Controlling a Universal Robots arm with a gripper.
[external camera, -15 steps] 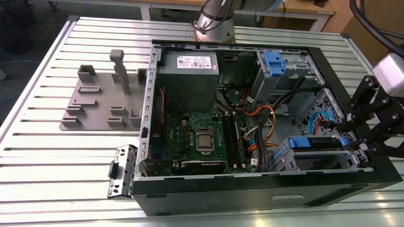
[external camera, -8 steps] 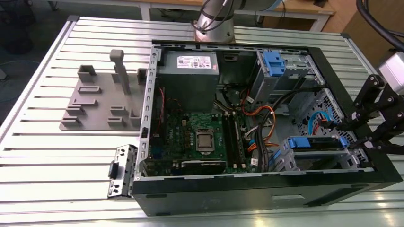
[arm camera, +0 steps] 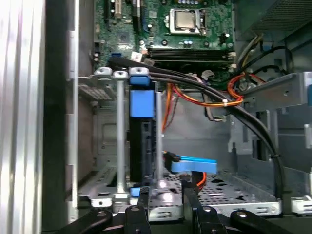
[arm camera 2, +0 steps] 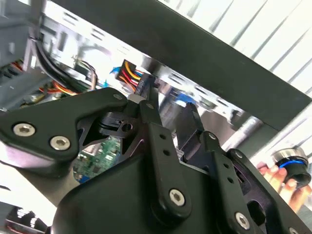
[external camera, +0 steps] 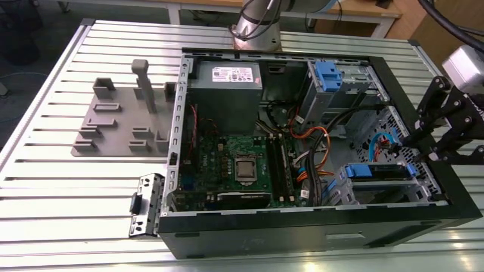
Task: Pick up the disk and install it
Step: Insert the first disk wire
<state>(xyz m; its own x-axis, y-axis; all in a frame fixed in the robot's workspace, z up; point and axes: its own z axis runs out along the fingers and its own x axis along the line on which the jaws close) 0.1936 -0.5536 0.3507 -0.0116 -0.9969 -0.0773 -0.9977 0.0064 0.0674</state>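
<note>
The disk (external camera: 380,171), dark with blue rails, sits on edge in a bay of the open case (external camera: 302,226), just beside the pincer (external camera: 423,148). The pincer's fingers are parted and holding nothing. The power supply (external camera: 226,85) carries a white sticker. The case rests on a ribbed aluminium worktop (external camera: 60,187).

We saw the disk (external camera: 380,171) mostly hidden inside its bay, only its dark long edge and blue rail ends showing. The gripper (external camera: 423,148) was cut off by the exterior view's right edge, and its fingers were parted. A blurred hand (arm camera 2: 282,181) sat behind the linkage.
</note>
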